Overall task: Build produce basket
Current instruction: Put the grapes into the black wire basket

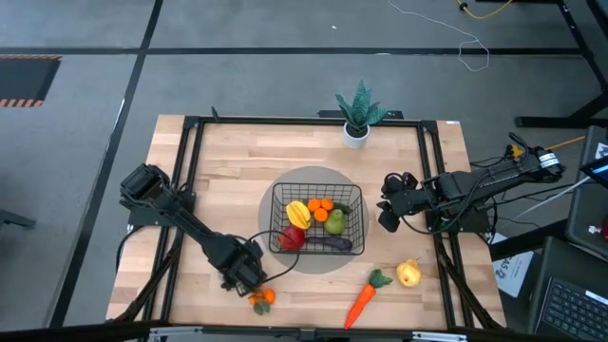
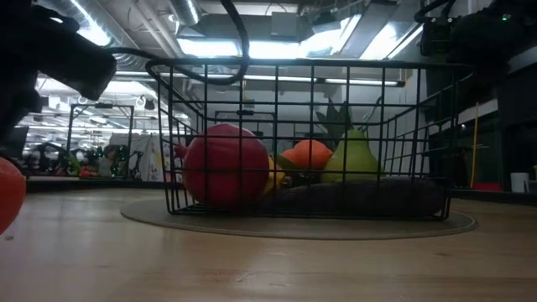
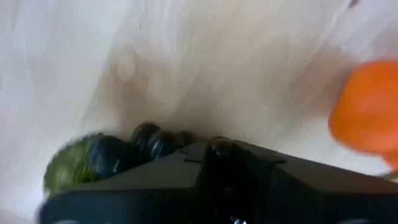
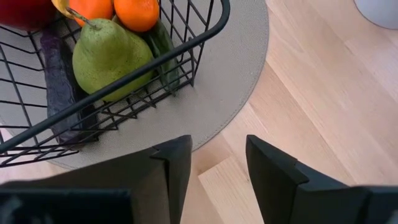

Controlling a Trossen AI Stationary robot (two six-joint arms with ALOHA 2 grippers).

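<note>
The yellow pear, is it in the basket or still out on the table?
Out. The yellow pear lies on the bare wood beside the carrot, apart from the basket.

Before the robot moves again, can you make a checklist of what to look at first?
1. Left hand down by the grapes near the table's front edge: ok.
2. Grapes really gripped: cannot tell.
3. Orange beside that hand, out of the way: cannot tell.
4. Basket standing upright on its round mat: ok.
5. Right hand open, empty, waiting beside the basket: ok.
6. Carrot and yellow pear packed in the basket: not ok.
</note>
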